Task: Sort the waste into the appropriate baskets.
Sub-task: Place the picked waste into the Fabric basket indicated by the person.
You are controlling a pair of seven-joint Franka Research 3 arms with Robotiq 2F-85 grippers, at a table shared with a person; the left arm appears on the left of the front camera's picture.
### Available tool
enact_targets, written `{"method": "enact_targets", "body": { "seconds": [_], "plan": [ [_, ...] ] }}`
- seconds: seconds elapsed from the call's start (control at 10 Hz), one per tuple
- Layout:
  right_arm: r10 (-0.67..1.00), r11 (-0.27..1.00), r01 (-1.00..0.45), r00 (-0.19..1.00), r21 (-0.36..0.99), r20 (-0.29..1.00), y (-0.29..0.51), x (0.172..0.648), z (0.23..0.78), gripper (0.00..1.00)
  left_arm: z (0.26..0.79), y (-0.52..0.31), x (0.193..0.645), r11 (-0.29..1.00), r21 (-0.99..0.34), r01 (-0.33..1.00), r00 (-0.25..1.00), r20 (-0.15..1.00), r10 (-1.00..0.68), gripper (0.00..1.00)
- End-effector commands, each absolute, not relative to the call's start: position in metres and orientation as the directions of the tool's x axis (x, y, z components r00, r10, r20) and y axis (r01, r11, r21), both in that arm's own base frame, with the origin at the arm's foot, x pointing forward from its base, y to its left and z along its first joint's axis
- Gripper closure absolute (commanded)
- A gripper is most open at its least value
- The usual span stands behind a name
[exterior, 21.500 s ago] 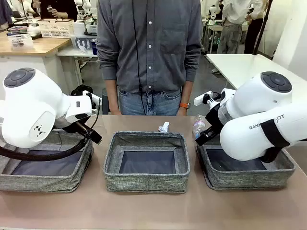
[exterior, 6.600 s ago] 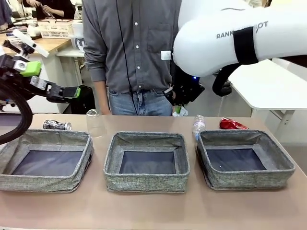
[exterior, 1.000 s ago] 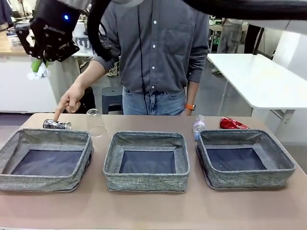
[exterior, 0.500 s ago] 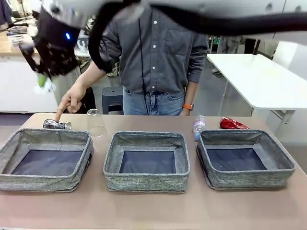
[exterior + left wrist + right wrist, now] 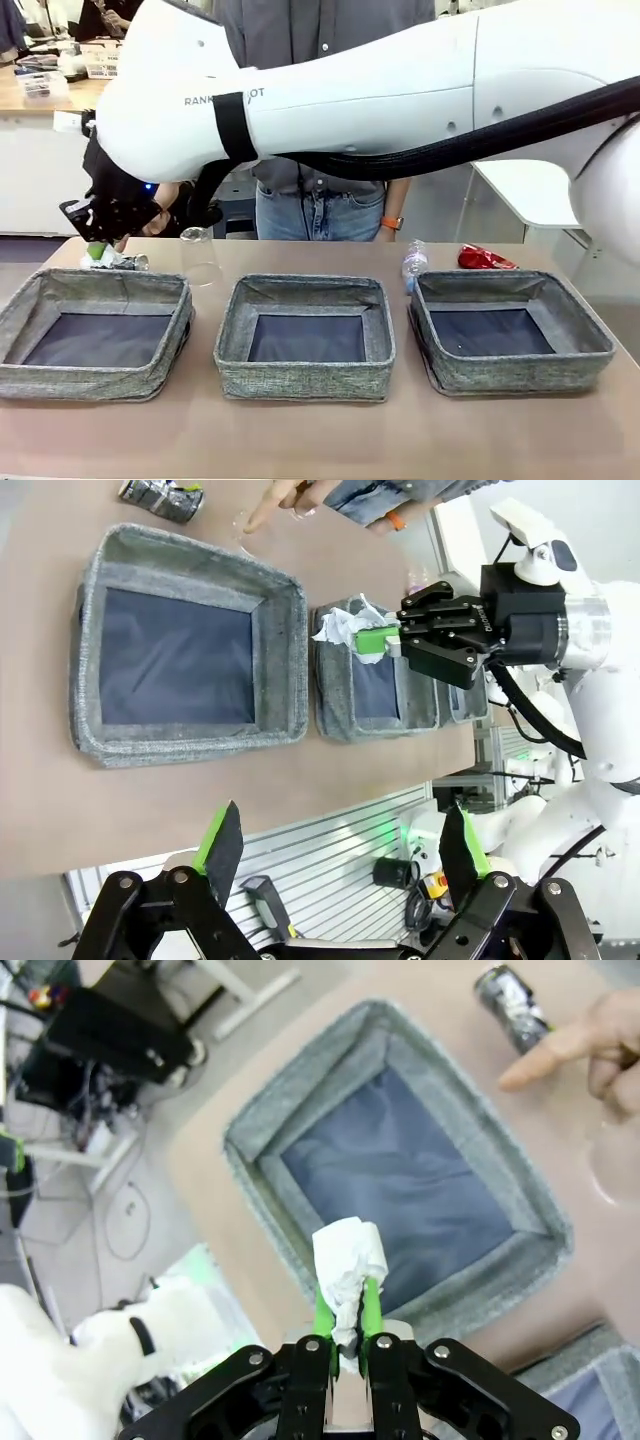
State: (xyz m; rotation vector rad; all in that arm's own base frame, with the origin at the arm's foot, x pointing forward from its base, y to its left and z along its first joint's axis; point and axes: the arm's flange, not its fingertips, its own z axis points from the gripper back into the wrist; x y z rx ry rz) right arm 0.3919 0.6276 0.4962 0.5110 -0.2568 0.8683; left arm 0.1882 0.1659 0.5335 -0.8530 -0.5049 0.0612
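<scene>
The table carried three in a row: left basket, middle basket, right basket, all lined up along the near side. Behind them, along the far edge, lay a dark can, a cup, a bottle and a red can.

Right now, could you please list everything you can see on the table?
baskets: three, grey, in a row: left basket, middle basket, right basket
tissue: one, white, near the left basket
drink can: one, dark, behind the left basket
cup: one, clear, beside that can
bottle: one, clear, behind, between middle and right baskets
crushed can: one, red, behind the right basket
person's hand: one, pointing at the drink can
right gripper: shut on the tissue
left gripper: open, empty
</scene>
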Motion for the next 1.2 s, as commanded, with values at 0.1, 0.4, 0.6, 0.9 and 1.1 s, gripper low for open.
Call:
{"method": "enact_targets", "body": {
  "seconds": [0.1,0.4,0.6,0.9,1.1],
  "plan": [
    [0.686,0.493,-0.799,0.600,0.343,0.411,0.6227,0.3915,0.5063,0.89,0.5305,0.1641,0.1843,0.668,-0.734,0.123,0.884,0.386,0.262,0.00],
    [0.697,0.481,-0.809,0.587,0.339,0.412,0.6216,0.3926,0.5040,0.32,0.5305,0.1641,0.1843,0.668,-0.734,0.123,0.884,0.386,0.262,0.00],
    [0.683,0.487,-0.809,0.588,0.329,0.435,0.6214,0.3933,0.5039,0.00,0.5305,0.1641,0.1843,0.668,-0.734,0.123,0.884,0.386,0.262,0.00],
    [0.662,0.494,-0.803,0.596,0.335,0.454,0.6181,0.3955,0.5057,0.00,0.5305,0.1641,0.1843,0.668,-0.734,0.123,0.884,0.386,0.262,0.00],
    [0.656,0.501,-0.796,0.605,0.339,0.452,0.6168,0.3959,0.5062,0.00,0.5305,0.1641,0.1843,0.668,-0.734,0.123,0.884,0.386,0.262,0.00]
  ]
}}
